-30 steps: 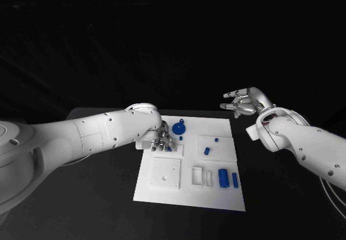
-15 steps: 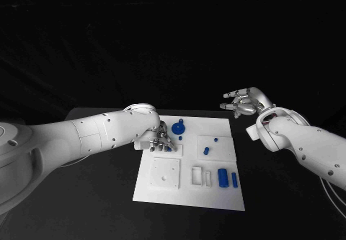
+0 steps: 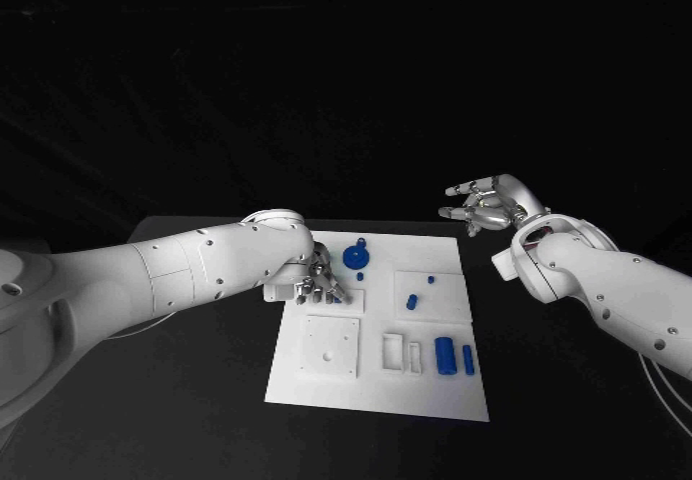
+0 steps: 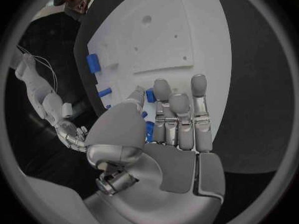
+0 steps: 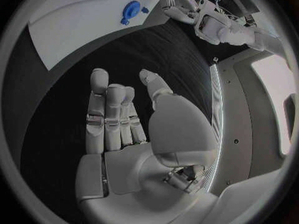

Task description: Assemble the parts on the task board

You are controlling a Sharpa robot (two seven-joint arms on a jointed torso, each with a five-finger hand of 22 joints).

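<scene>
Task board: we saw the white task board (image 3: 378,330) lying flat in the middle of the black table (image 3: 202,400), with small blue parts spread over it.
Round part: a blue disc-shaped part (image 3: 358,258) sat near the board's far edge, just beside the left hand.
Small parts: one short blue part (image 3: 413,301) lay near the board's middle, another (image 3: 431,279) a little beyond it.
Cylinders: two blue cylinders (image 3: 446,354) lay side by side near the board's right edge.
Left hand: we found the left hand (image 3: 310,283) over the board's left edge, fingers (image 4: 179,115) curled and a blue part held between thumb and index finger; in the left wrist view the blue part (image 4: 150,95) showed between the thumb and index fingertips.
Right hand: the right hand (image 3: 488,205) hung raised beyond the board's far right corner, well apart from it, fingers (image 5: 111,115) loosely spread and empty.
</scene>
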